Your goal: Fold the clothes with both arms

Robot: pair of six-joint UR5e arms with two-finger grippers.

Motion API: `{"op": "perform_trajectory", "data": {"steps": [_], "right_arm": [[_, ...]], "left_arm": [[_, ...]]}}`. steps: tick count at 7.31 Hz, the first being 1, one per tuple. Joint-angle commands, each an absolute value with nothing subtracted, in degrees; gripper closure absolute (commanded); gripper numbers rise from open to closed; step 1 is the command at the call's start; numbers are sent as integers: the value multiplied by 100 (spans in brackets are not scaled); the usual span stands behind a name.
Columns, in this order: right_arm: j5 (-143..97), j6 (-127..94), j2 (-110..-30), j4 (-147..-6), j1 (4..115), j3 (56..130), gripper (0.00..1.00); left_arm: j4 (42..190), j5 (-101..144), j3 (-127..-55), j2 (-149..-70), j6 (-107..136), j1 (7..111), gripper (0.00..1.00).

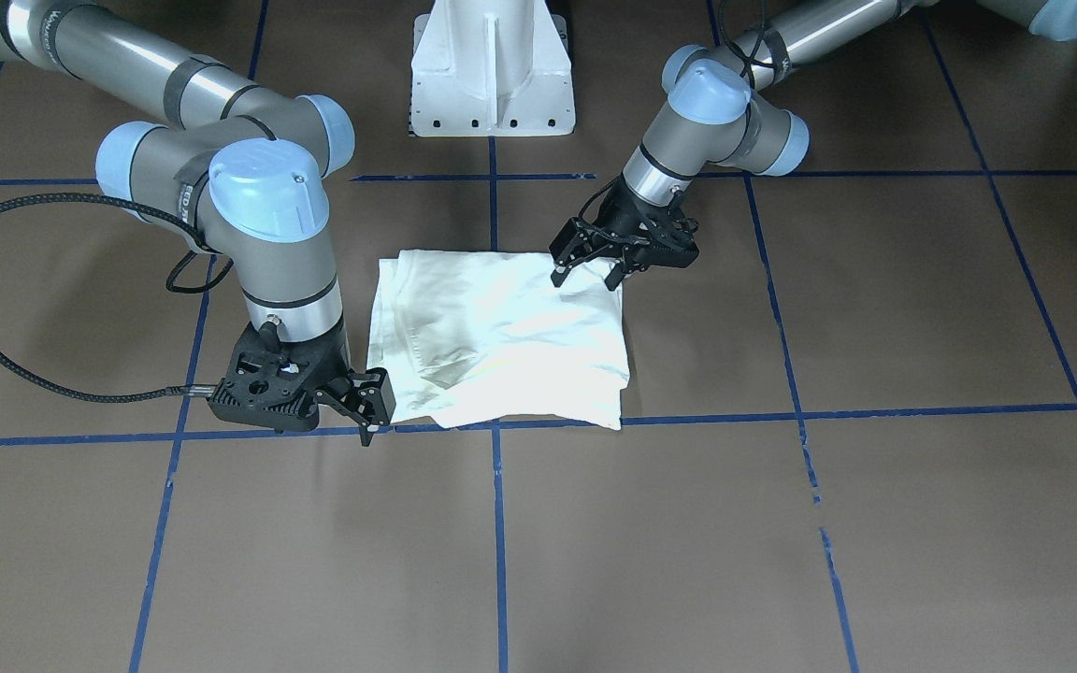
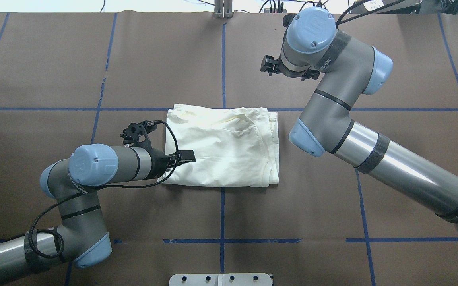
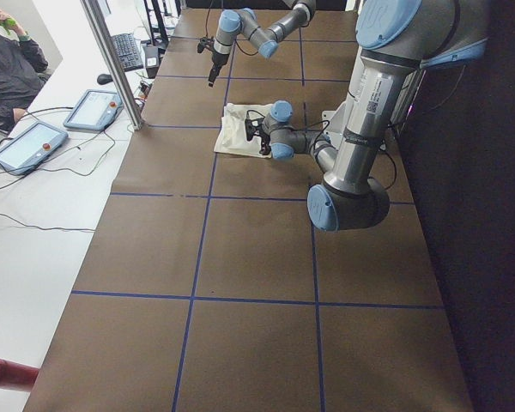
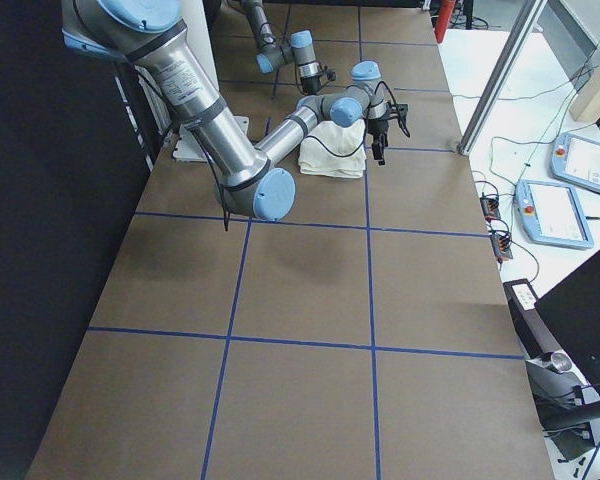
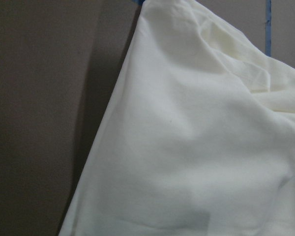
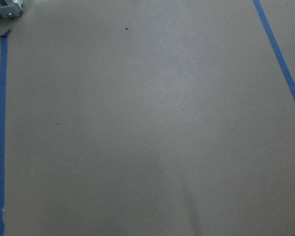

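The clothes (image 1: 501,336) are one cream shirt lying folded into a flat rectangle mid-table (image 2: 221,147), plain side up, with no print showing. My left gripper (image 1: 587,273) is low over the shirt's corner nearest the robot on my left side. It is open, with a finger on each side of that corner. The left wrist view is filled by the cream cloth (image 5: 196,147) and bare table. My right gripper (image 1: 372,407) hangs raised beside the shirt's far right edge, open and holding nothing. Its wrist view shows only brown table.
The white pedestal base (image 1: 492,75) stands at the robot's edge of the table. Blue tape lines (image 2: 222,71) grid the brown surface. Beside the table is a white bench with teach pendants (image 3: 90,107), a metal post (image 3: 112,60) and a seated person (image 3: 9,60).
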State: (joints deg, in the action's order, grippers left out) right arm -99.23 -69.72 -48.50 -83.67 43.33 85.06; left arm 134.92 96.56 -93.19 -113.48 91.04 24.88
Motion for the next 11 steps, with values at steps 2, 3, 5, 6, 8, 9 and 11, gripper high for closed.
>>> {"op": "perform_trajectory", "data": {"steps": [2,3,5,6,8,9,11], "right_arm": [[-9923,-6970,-4843,-8367,4333,8534,0],[-9932,-6970,-4843,-8367,4333,8534,0],[-9932,-6970,-4851,-8367,4333,8534,0],[-9932,-6961,-4852,-8367,4333,8534,0],[-9923,-6979,-4852,-8367,4333,8534,0],[-9923,-6979,-4860,-8367,4333,8534,0],[-9932,-6987,-4887,-8367,4333,8534,0]], "left_arm": [[13430,9703,-9405,-11399,8347,3056,0],[13438,9712,-9343,-11426,8089,3407,0],[13508,9721,-8749,-11731,7057,3751,0],[13596,9729,-8502,-11881,6762,3788,0],[14392,9870,-7757,-12110,6715,3744,0],[14736,9957,-7500,-12181,6724,3744,7],[14792,9984,-7532,-12217,6759,3727,63]]}}
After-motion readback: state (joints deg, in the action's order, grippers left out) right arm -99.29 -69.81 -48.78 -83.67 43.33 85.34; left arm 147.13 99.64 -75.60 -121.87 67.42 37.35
